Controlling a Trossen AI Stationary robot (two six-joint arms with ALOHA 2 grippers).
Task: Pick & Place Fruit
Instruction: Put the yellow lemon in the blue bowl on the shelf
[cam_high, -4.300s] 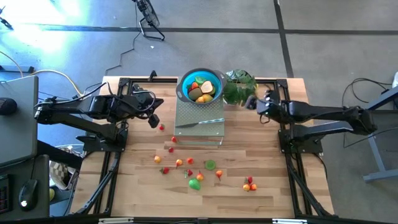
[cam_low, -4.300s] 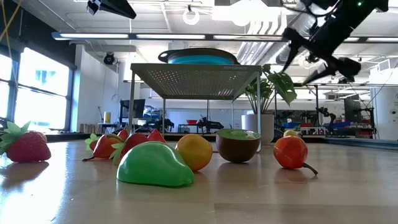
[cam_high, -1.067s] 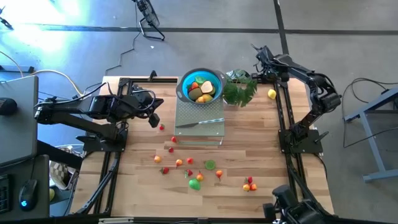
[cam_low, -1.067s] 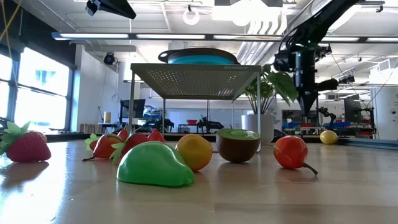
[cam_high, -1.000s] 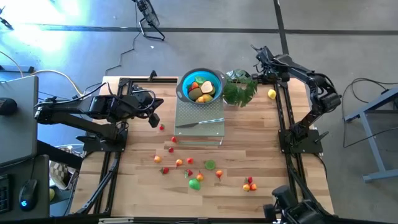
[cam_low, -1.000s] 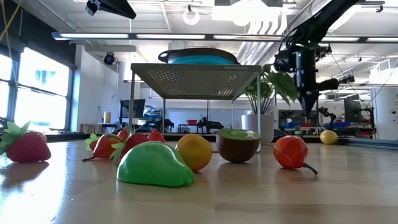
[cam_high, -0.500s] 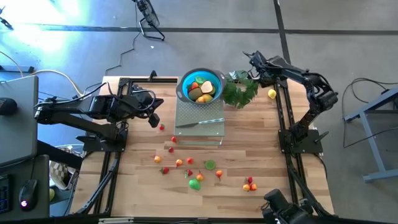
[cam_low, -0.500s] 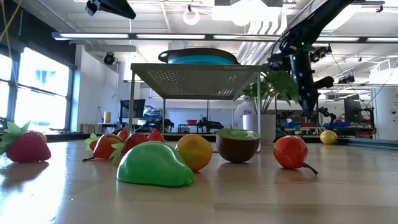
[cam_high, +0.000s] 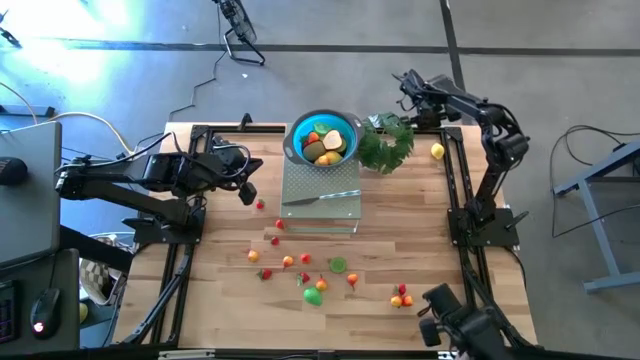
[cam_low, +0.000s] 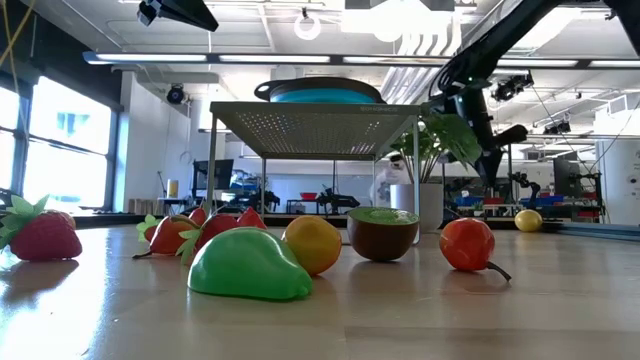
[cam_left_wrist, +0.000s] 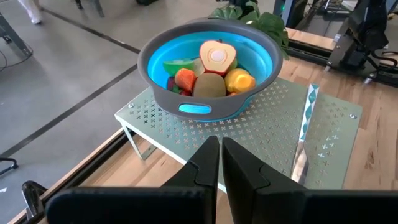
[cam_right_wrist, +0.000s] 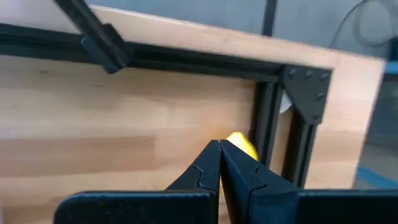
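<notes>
Several small toy fruits lie loose near the table's front, among them a green one (cam_high: 313, 296) and a halved brown one (cam_high: 339, 265). A yellow fruit (cam_high: 437, 151) rests by the right rail at the far right. More fruits fill the blue bowl (cam_high: 296, 143), which stands on a perforated metal stand (cam_high: 310, 210). My left gripper (cam_high: 247, 192) hangs shut, left of the stand and above the table. My right gripper (cam_high: 415, 97) is shut in the air over the far right corner, pointing steeply down; the yellow fruit (cam_right_wrist: 242, 145) shows just behind its fingers.
A slim silver knife (cam_high: 322, 197) lies on the stand. A leafy green plant (cam_high: 386, 142) stands right of the bowl, close to my right arm. Black rails (cam_high: 452, 180) run along both table sides. Bare wood lies between the stand and the loose fruits.
My right gripper, now shut, has shifted toward the table's far edge over the far right corner and tipped off the vertical. Its arm's elbow has swung toward the far edge. The yellow fruit has stayed where it was.
</notes>
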